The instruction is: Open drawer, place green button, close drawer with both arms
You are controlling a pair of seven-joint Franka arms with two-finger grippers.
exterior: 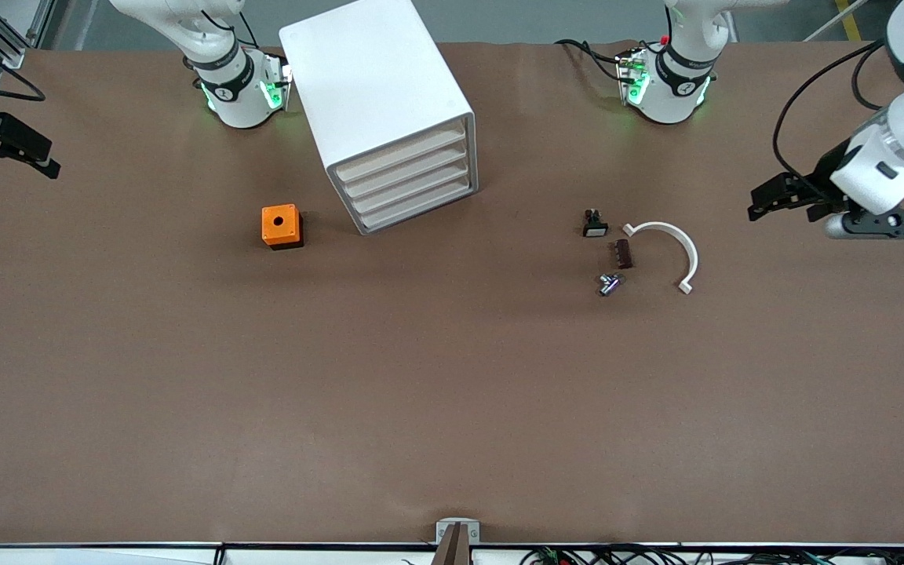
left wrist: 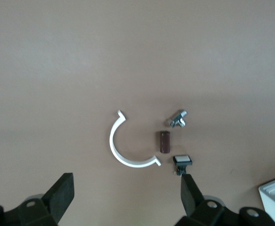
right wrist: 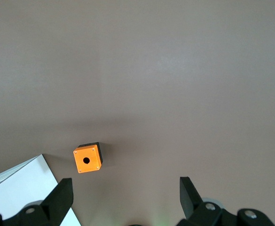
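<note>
Nearest the camera lies a tiny bluish-silver part (exterior: 609, 284), likely the button, though no green cap shows. The left gripper (exterior: 766, 202) hangs over the table's left-arm end with its fingers apart. The right gripper (exterior: 42, 161) is likewise spread at its own end. Only the right arm waits. The lowest shallow white drawer (exterior: 417, 206) of the big white box cabinet (exterior: 373, 78) sits shut. Risks are grabbing the neighbouring black white-faced part (exterior: 595, 224) instead, or pulling a higher drawer.
</note>
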